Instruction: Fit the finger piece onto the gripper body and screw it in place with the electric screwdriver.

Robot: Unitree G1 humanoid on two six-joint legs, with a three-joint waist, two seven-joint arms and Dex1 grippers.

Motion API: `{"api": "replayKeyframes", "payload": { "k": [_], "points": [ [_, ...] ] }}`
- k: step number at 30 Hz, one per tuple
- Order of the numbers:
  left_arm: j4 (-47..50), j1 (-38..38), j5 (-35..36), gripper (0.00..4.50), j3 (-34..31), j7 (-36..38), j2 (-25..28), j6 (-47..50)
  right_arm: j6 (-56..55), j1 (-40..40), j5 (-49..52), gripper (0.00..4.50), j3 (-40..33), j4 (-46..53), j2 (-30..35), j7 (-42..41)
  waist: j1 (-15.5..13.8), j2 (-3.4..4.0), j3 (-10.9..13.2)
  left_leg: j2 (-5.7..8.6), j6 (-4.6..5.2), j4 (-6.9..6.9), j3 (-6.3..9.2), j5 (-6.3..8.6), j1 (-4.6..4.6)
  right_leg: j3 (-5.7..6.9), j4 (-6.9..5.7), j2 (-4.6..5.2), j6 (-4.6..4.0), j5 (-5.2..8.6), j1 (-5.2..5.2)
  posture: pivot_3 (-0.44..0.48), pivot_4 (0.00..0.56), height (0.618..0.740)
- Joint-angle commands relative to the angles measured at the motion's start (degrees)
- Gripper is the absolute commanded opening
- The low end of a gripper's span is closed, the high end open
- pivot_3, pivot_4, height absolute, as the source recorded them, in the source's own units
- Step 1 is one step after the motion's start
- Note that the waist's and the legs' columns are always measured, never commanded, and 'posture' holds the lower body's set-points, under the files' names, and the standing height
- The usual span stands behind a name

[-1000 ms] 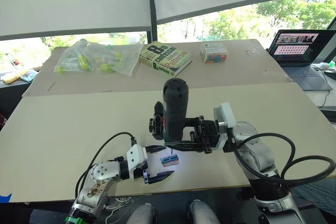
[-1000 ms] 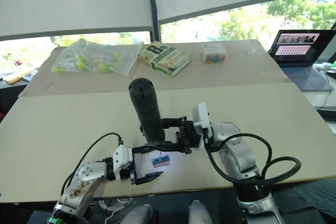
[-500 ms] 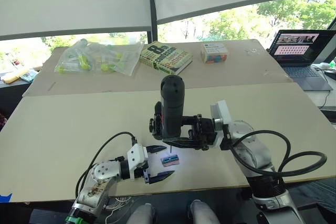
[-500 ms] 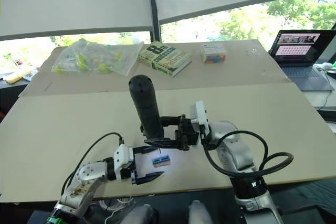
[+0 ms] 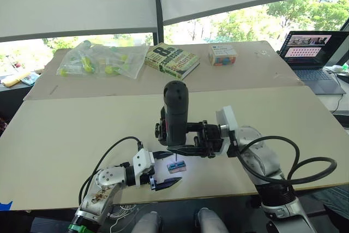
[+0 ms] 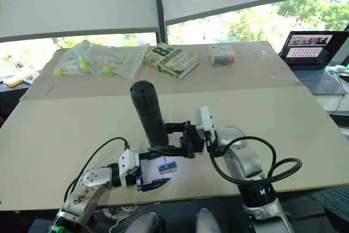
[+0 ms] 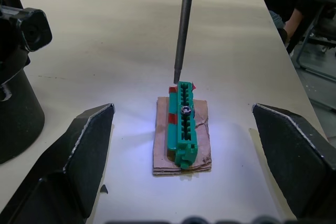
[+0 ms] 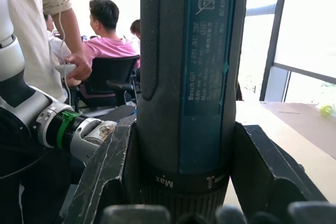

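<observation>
Shift since earlier: right tool (image 5: 188, 147) has carried the electric screwdriver (image 5: 175, 114) a little toward the robot's left, and the driver leans further that way at its top.
Left tool (image 7: 189, 153): nearest the robot, resting low on the tabletop (image 5: 71, 135), fingers spread wide, gripping nothing.
Screw holder (image 7: 181, 121): a green strip on a cardboard scrap, lying between the left tool's fingers with its long axis pointing away from that tool; one screw sits in it.
Bit (image 7: 182, 30): thin metal shaft coming down just beyond the strip's far end, tip close above it, short of the screw.
Right tool: clamped around the driver's lower barrel, holding it near upright.
Gripper body (image 7: 18, 72): black, just beyond the left tool's finger, on the tabletop.
Finger piece: cannot tell where it is.
Judgement: bit needs to come nearer along the strip to meet the screw.
</observation>
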State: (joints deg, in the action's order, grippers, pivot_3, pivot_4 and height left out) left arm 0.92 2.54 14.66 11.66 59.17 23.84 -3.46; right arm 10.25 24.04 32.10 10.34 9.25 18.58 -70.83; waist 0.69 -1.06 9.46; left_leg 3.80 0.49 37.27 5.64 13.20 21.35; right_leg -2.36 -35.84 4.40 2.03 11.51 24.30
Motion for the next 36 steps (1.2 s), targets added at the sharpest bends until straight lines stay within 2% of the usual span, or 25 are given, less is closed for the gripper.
{"api": "replayKeyframes", "payload": {
  "k": [1,36],
  "points": [
    [0.72,-0.21,-0.15,4.43,1.11,-0.21,-0.25,0.34,-0.83,1.04,1.12,1.95,-0.59,1.27,-0.6,-0.07,-0.01,0.0,0.0,0.0,0.0,0.0,0.0,0.0,0.0,0.0,0.0,0.0,0.0,0.0,0.0,0.0,0.15,0.74],
    [-1.75,-1.96,-0.67,4.43,1.87,-1.76,-1.76,-2.29,0.01,0.65,0.98,1.95,0.5,-0.7,-0.64,-0.67,-0.04,0.0,0.0,0.01,0.0,0.0,0.0,0.0,0.0,0.0,0.01,0.01,0.05,0.03,-0.01,0.0,0.15,0.74]
  ]
}}
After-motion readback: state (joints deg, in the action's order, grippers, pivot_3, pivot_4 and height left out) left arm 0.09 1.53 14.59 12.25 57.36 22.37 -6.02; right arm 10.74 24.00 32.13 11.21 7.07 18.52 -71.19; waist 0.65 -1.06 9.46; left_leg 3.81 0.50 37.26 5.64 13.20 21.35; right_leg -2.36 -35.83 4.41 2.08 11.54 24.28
